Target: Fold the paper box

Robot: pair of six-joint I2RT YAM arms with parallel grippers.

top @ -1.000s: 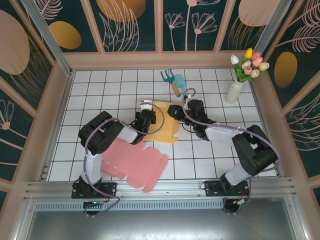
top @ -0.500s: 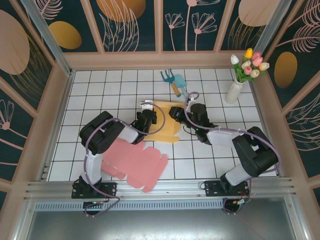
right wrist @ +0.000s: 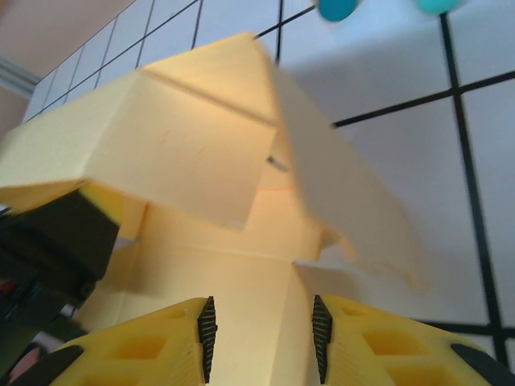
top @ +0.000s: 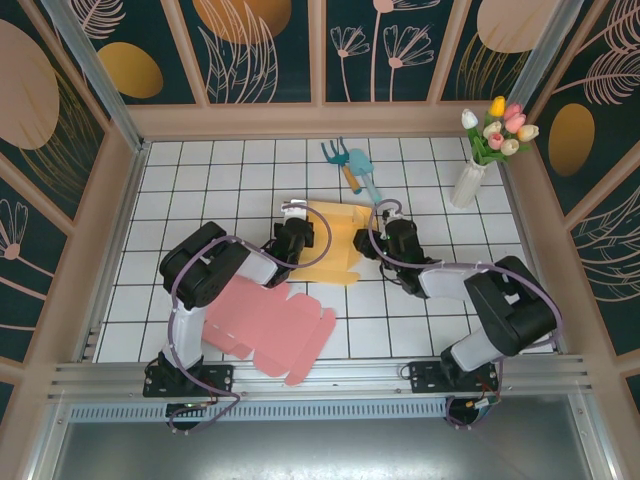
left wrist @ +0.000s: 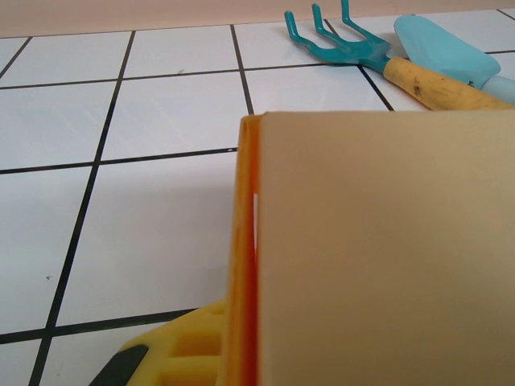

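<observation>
The yellow paper box [top: 325, 248], partly folded, lies mid-table. My left gripper [top: 291, 232] is shut on its left wall; in the left wrist view that wall [left wrist: 386, 241] stands upright as a wide panel, with one yellow finger [left wrist: 181, 346] beside its folded edge. My right gripper [top: 369, 243] is at the box's right side and open. In the right wrist view its fingers [right wrist: 173, 342] stand apart over a flat panel of the box [right wrist: 201, 153], whose flaps rise ahead, one blurred.
A flat pink paper box [top: 270, 322] lies near the front edge by the left arm. A teal rake [left wrist: 338, 36] and trowel [top: 362, 172] lie behind the yellow box. A vase of tulips [top: 468, 180] stands at the back right. Wooden walls ring the tiled table.
My right gripper has drawn back to the right and toward the near edge, off the box's top corner, opening a little. The left gripper has stayed put.
</observation>
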